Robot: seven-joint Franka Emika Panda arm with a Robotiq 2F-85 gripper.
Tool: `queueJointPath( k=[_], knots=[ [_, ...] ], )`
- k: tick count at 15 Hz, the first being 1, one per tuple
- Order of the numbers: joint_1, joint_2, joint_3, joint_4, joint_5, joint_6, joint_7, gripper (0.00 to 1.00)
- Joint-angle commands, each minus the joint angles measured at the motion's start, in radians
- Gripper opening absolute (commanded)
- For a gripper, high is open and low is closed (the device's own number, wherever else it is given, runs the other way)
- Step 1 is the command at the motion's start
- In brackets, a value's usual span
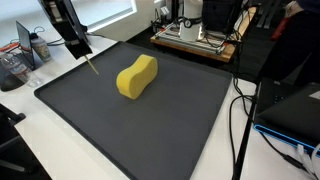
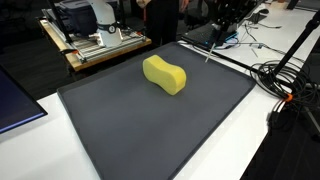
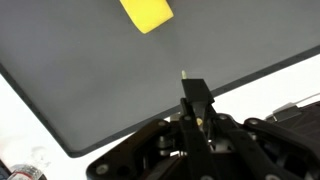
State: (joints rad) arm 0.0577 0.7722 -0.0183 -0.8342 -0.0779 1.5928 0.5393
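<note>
Stick point(image 1: 90, 65), thin and pale, is pinched at its upper end by the gripper point(image 1: 80, 48), whose jaws are pressed together on it. It slants down from the fingertips, and its free tip hangs just over the mat point(image 1: 150, 130); whether it touches the surface cannot be told. It is over the mat's border zone near the middle of one side, inside the edge. In the wrist view the stick point(image 3: 184, 75) pokes out past the fingers toward the mat's inner area. A yellow sponge point(image 1: 137, 77) with a narrowed waist stands on its long narrow side near the mat's middle, well apart from the stick. Off the mat, past its far edge in both exterior views, stands a wooden board point(image 1: 195, 42) carrying equipment. Cables point(image 2: 285, 80) trail over the white table point(image 2: 30, 150) beside the mat.
</note>
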Motion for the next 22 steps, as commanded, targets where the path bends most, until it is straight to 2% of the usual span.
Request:
queueJointPath(
  k=[1,5,7,12,18,22],
  knots=[
    [-0.059,-0.016,0.011,0.023,0.060,-0.011,0.011,0.03],
    [-0.130,-0.054,0.021,-0.007,0.113,-0.004,-0.014,0.03],
    [-0.171,-0.074,0.020,-0.022,0.139,-0.037,-0.023,0.03],
    [-0.269,-0.131,0.049,-0.080,0.226,-0.069,-0.168,0.03],
    [-0.329,-0.237,0.074,-0.315,0.262,-0.015,-0.424,0.03],
    [-0.360,-0.317,0.080,-0.504,0.287,0.099,-0.587,0.03]
  ],
)
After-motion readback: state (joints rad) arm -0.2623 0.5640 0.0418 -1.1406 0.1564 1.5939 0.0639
